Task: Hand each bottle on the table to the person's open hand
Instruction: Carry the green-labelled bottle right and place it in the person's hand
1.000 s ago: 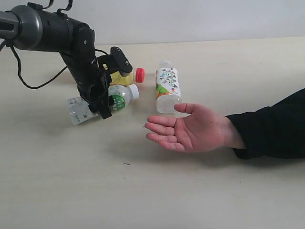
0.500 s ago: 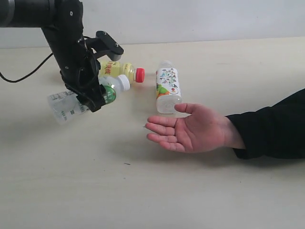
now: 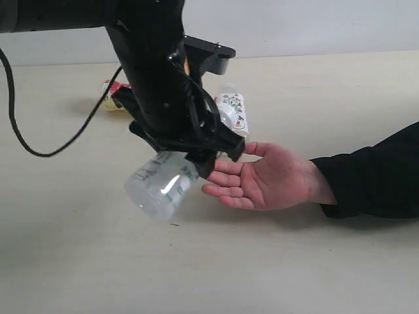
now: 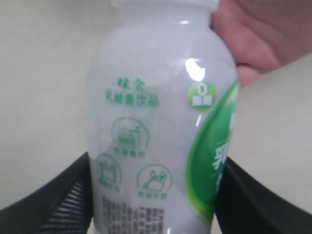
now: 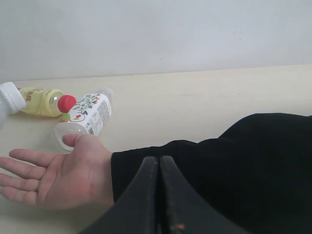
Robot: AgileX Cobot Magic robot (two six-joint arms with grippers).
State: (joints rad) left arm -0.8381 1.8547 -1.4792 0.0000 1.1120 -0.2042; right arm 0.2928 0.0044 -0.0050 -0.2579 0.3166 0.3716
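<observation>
Left end effector (image 3: 190, 160), pinching milky white green-label bottle (image 3: 160, 186), is swinging it off counter (image 3: 294, 261), away from yellow bottle (image 5: 41, 101), arriving just beside person's open hand (image 3: 268, 176). Handover is nearing release. Right end effector (image 5: 158, 195) idling, pressed together.

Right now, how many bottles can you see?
3. The milky white bottle is held in the robot's left hand; the yellow bottle and cartoon-print bottle lie on the table. Another may be hidden behind the arm.
</observation>
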